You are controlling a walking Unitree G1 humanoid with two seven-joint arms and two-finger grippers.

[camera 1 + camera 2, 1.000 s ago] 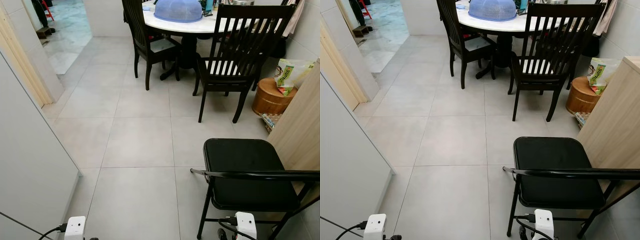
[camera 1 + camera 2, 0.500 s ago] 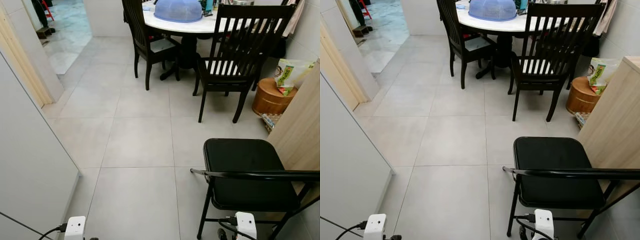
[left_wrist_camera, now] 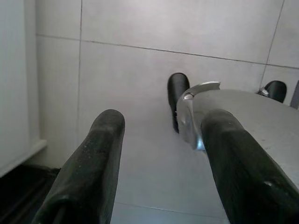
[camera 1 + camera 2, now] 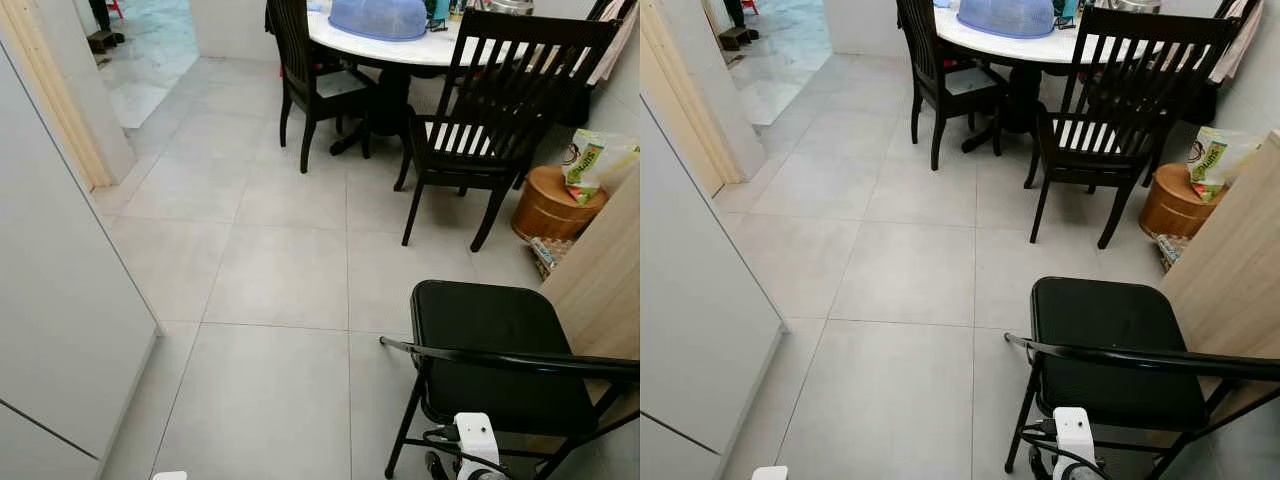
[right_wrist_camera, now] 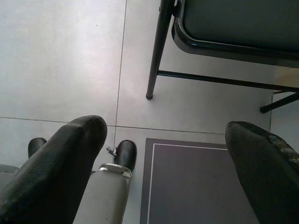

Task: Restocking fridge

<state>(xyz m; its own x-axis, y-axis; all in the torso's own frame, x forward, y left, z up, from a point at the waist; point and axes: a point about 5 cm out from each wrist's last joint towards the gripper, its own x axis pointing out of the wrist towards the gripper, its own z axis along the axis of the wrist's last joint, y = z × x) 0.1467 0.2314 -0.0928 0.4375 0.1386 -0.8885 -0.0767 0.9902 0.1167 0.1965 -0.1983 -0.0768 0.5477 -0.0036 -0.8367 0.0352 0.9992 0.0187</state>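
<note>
Both the left gripper [image 3: 159,163] and right gripper [image 5: 163,158] hang wide apart and empty over the floor, and the white fridge panel [image 4: 50,300], left of the folding chair [image 4: 500,350], lies nearer the left arm.

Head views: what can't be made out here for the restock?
- Round table: far half cut off by the top edge.
- Under the blue food cover: hidden by the cover.
- Green bag: print too small.
- White panel: cut off by the left edge.
</note>
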